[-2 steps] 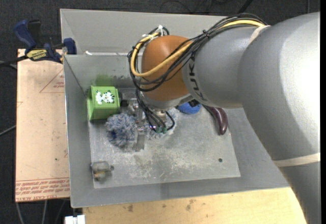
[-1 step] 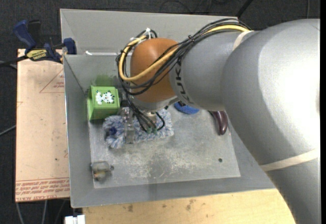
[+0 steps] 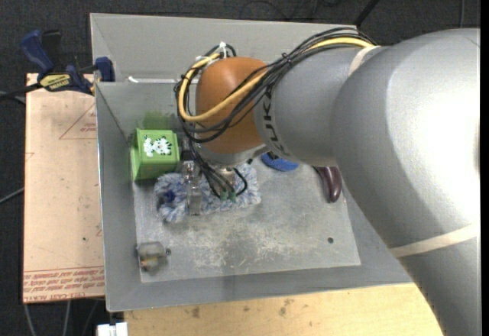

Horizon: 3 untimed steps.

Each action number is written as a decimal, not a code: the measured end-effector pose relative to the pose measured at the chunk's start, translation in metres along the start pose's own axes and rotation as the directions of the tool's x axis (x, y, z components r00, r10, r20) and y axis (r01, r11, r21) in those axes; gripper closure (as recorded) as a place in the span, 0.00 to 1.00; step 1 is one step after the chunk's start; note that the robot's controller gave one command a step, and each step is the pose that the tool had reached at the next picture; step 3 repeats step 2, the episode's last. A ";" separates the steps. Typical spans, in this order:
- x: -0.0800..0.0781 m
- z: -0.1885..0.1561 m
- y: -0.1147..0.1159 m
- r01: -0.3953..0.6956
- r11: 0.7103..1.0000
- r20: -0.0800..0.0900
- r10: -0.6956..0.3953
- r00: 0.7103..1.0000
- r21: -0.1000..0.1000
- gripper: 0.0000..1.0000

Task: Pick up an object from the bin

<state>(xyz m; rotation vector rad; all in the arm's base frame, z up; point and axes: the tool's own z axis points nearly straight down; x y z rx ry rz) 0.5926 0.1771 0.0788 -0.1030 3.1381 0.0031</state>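
Note:
My gripper (image 3: pixel 200 191) hangs below the orange wrist cover in the middle of the bin, its tip down in a crumpled blue-and-white cloth (image 3: pixel 174 197). The cloth spreads to both sides of the tip. Just to the upper left stands a green block (image 3: pixel 155 153) with a white pattern on its top face, close to the gripper but apart from it.
A small grey-brown lump (image 3: pixel 151 255) lies near the bin's front left corner. A blue object (image 3: pixel 280 163) peeks out from under the arm, and a dark maroon object (image 3: pixel 331 183) lies at the right. The arm covers the bin's back right part.

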 end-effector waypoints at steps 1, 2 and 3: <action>0.000 0.000 0.000 0.000 1.000 0.000 0.000 1.000 0.000 1.00; 0.000 0.000 0.000 0.000 1.000 0.000 0.000 1.000 0.000 1.00; 0.000 0.000 0.000 0.000 1.000 0.000 0.000 1.000 0.000 1.00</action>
